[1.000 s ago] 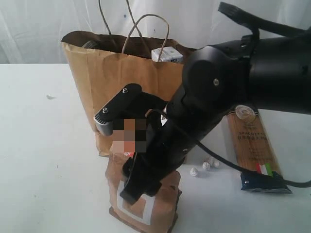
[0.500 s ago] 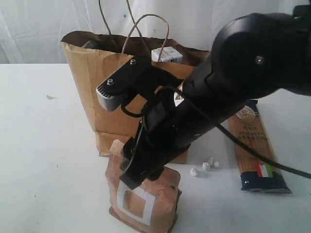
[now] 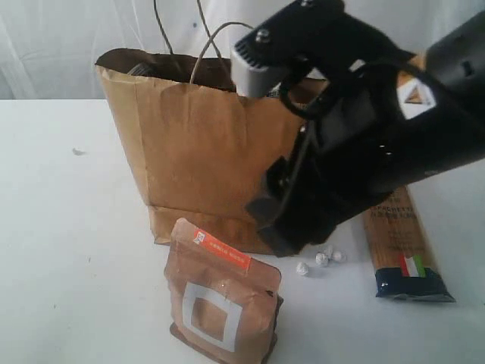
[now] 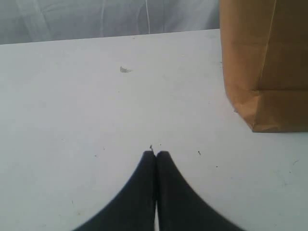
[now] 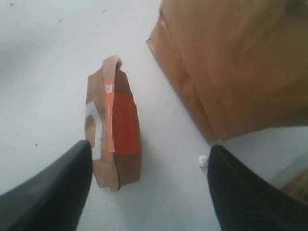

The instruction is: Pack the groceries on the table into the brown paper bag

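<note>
Pouch (image 3: 223,303) sits unpacked below my right fingers (image 5: 48,192), just lifted off open and empty; left fingers (image 4: 139,192) shut.

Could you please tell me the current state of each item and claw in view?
bag: upright on the table, top open.
pouch: standing upright in front of the bag, not held.
spaghetti packet: lying flat on the table beside the bag, not held.
left claw: shut, empty, over bare table.
right claw: open, empty, above the pouch.
</note>
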